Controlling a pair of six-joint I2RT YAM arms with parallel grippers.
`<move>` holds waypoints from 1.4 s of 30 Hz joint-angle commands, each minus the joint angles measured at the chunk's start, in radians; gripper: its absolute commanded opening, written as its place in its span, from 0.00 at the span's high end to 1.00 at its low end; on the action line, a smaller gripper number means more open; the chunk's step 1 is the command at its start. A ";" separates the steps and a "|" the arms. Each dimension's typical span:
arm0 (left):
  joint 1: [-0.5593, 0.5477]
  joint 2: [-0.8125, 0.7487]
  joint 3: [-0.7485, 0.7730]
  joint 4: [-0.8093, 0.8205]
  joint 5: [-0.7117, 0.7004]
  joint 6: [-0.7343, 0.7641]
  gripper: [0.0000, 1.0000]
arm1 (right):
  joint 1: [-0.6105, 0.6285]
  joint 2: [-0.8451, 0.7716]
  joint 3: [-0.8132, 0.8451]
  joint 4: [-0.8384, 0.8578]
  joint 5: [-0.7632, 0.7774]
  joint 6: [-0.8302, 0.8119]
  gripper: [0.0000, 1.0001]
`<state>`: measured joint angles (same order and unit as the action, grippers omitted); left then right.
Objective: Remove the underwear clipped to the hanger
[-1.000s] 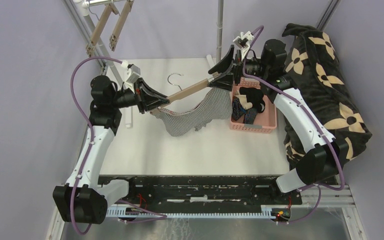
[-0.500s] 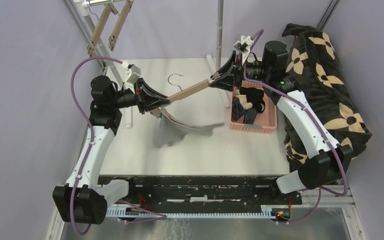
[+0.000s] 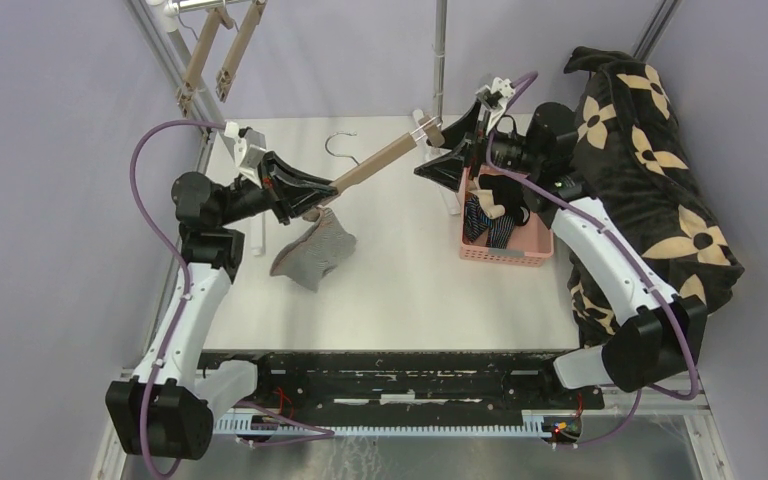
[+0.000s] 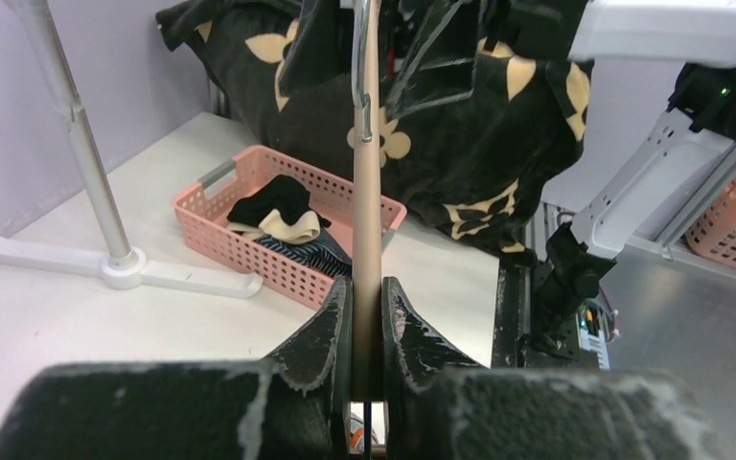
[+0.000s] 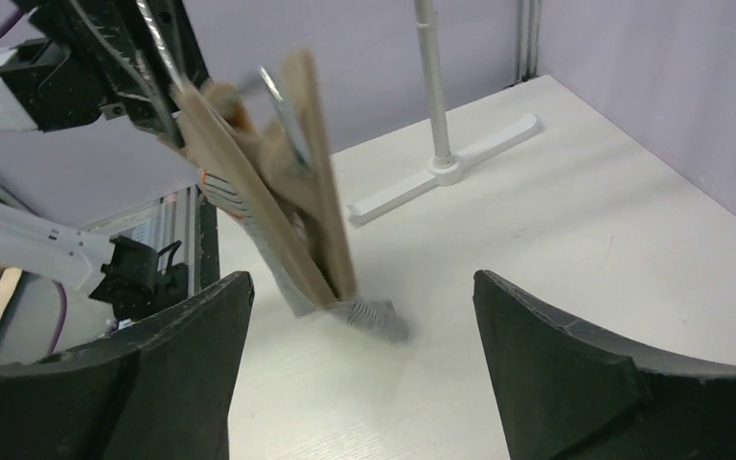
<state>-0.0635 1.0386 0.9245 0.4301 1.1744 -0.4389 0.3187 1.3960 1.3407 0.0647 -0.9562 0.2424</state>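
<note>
The grey-and-white fine-striped underwear (image 3: 312,252) hangs slack and crumpled above the white table (image 3: 410,290), left of centre. Its upper corner reaches up to the low left end of the tan wooden hanger (image 3: 380,160). Whether a clip holds it there cannot be told, and the right wrist view shows that end only as a blur. The hanger is tilted, rising from left to right above the table, with its thin metal hook (image 3: 340,145) pointing away from the arms. The left gripper (image 4: 367,307) is clamped narrowly on the hanger's bar near its low end, both fingers pressed flat against the wood. The left arm stands up from its base, with the forearm bent inward and the wrist level. The right gripper (image 3: 432,150) is spread wide and holds nothing. Its two fingers sit either side of the hanger's raised right end, apart from it. The right arm stretches far forward, with its wrist turned to the left. Just beneath that wrist sits a pink perforated plastic basket (image 3: 505,255) holding a plain black pair (image 3: 505,190) and a navy striped pair (image 3: 480,220). A white stand (image 3: 440,50) rises behind the basket, and a large black blanket with tan flowers (image 3: 660,170) lies along the right side.
</note>
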 commanded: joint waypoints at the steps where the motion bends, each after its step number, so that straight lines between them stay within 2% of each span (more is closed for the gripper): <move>1: -0.043 0.000 -0.044 0.361 -0.103 -0.243 0.97 | 0.001 0.005 -0.098 0.513 0.077 0.334 0.06; 3: -0.086 0.008 -0.058 0.389 -0.142 -0.247 0.97 | 0.002 0.027 -0.117 0.689 0.074 0.433 0.05; 7: -0.167 0.027 -0.071 0.402 -0.239 -0.207 0.97 | 0.003 0.038 -0.164 0.928 0.104 0.556 0.07; 14: -0.222 0.058 -0.088 0.473 -0.402 -0.186 0.97 | 0.008 0.101 -0.143 1.157 0.103 0.736 0.08; 18: -0.223 0.063 -0.071 0.488 -0.475 -0.160 0.97 | 0.008 0.099 -0.159 1.159 0.099 0.738 0.09; 26: -0.255 0.125 -0.036 0.520 -0.464 -0.173 0.97 | 0.015 0.080 -0.166 1.114 0.112 0.706 0.10; 36: -0.320 0.179 -0.053 0.650 -0.473 -0.228 0.97 | 0.041 0.114 -0.153 1.118 0.143 0.686 0.15; 42: -0.343 0.217 -0.058 0.723 -0.490 -0.271 0.97 | 0.043 0.119 -0.136 1.105 0.151 0.685 0.29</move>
<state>-0.3923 1.2411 0.8410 1.0100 0.7319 -0.6449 0.3580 1.5146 1.1683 1.1141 -0.8246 0.9363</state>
